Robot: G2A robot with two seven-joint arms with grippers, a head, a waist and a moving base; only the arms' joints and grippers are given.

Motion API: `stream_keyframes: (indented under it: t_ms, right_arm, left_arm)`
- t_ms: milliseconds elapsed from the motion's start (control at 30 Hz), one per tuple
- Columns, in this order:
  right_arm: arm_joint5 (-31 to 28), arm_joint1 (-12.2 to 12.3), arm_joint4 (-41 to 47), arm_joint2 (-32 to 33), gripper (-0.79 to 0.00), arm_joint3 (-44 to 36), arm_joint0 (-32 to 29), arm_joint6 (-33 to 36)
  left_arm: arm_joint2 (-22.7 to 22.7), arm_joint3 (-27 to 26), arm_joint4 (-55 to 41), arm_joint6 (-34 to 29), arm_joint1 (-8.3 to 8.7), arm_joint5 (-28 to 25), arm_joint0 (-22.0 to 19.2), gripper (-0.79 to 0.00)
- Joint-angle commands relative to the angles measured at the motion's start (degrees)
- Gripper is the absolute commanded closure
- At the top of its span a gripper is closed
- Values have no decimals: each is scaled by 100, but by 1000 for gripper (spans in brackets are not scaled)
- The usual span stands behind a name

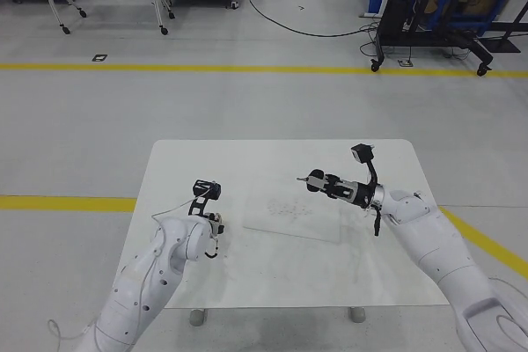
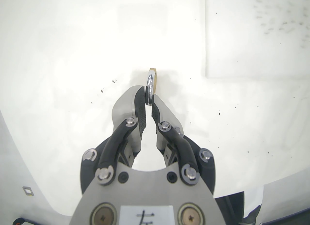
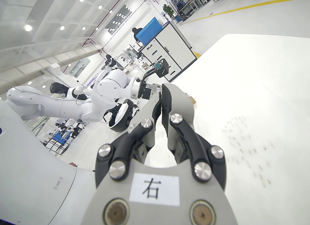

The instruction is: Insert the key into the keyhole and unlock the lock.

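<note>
Lock in the left claw, key in the right, well apart.
The left gripper (image 2: pixel 149 101) clamps the lock (image 2: pixel 152 83), which juts straight beyond its fingertips. The right gripper (image 3: pixel 161 95) pinches the key (image 1: pixel 300 180), its blade aimed toward the lock.

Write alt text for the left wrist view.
The left tool is shut on a small lock, silver on one face and brass behind, held close over the white table. A thin sheet with faint smudges lies flat on the table nearby.
</note>
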Motion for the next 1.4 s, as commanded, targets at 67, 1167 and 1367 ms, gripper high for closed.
stream_keyframes:
  t_ms: [67,1167,1367]
  right_arm:
    - [0,0,0,0,0,0,0,0]
    - [0,0,0,0,0,0,0,0]
    - [0,0,0,0,0,0,0,0]
  left_arm:
    - [-35,-47,-2,0,-4,-60,39,0]
    - [37,79,79,-522,-120,-360,-151,0]
    - [-114,39,2,-393,-107,-457,-54,0]
